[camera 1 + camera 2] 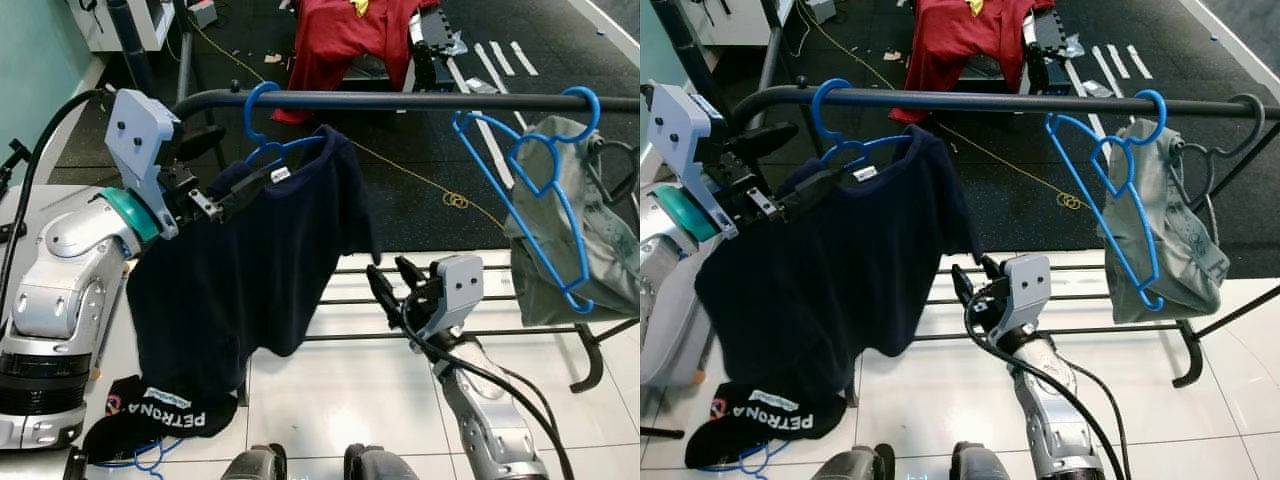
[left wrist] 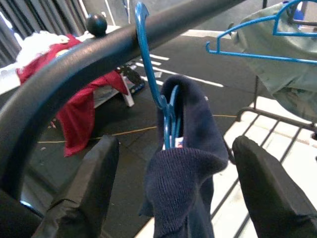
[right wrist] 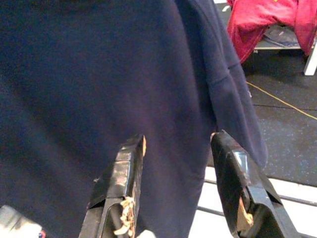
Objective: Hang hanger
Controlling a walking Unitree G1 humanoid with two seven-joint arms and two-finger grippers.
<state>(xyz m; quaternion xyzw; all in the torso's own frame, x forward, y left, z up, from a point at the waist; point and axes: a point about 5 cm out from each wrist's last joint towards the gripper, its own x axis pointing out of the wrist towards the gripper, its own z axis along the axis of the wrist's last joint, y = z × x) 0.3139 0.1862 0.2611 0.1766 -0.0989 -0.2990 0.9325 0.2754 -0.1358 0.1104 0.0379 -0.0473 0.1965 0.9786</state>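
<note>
One blue hanger (image 1: 262, 140) carrying a navy shirt (image 1: 240, 270) hooks over the black rail (image 1: 400, 100). Left gripper (image 2: 171, 183) straddles the collar, jaws spread and released. Right gripper (image 3: 181, 186) waits agape beside the shirt's hem.

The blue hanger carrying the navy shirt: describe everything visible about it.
The blue hanger looks like thin glossy plastic. Its hook curls over the black rail near the rail's left end, so it is already hung. Below the hook, its shoulders disappear into the collar of the navy shirt, which drapes from it. The left pincer sits open, its fingers either side of the collar, not clamping the hanger. The right pincer is open, facing the shirt.
</note>
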